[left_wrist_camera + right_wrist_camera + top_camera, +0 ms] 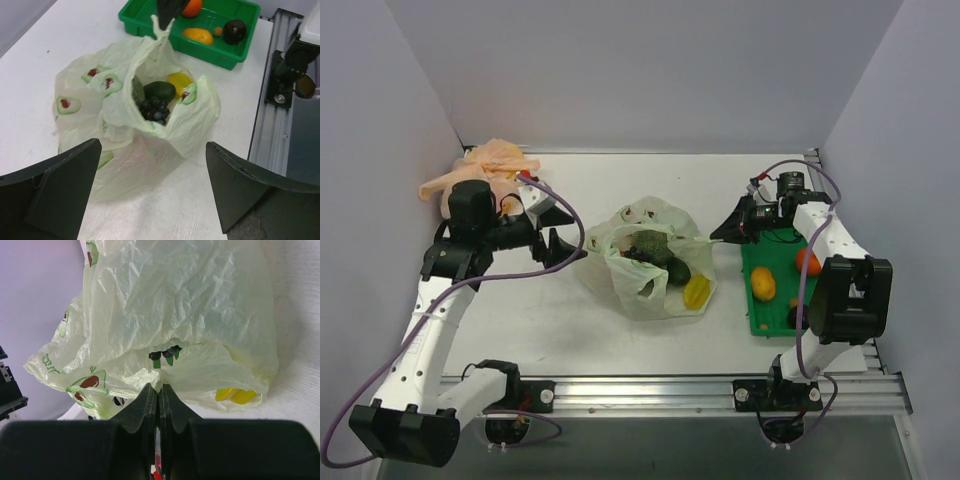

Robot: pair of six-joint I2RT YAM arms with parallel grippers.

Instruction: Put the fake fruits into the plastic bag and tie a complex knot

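The pale green plastic bag (645,262) lies mid-table with its mouth open. Inside it I see fake fruits: a dark green avocado (160,91), a dark purple grape bunch (155,109) and a yellow starfruit (179,81). My right gripper (718,238) is shut on the bag's right edge (150,377), with the film pinched between the jaws (159,389) and pulled up into a peak (160,27). My left gripper (563,228) hangs open just left of the bag. Its fingers (60,185) stand wide apart with nothing between them.
A green tray (752,262) on the right holds more fruits: an orange (762,283), a red-orange one (808,261) and a dark one (234,31). A peach-orange bag (485,170) lies in the back left corner. A metal rail (700,392) runs along the near edge.
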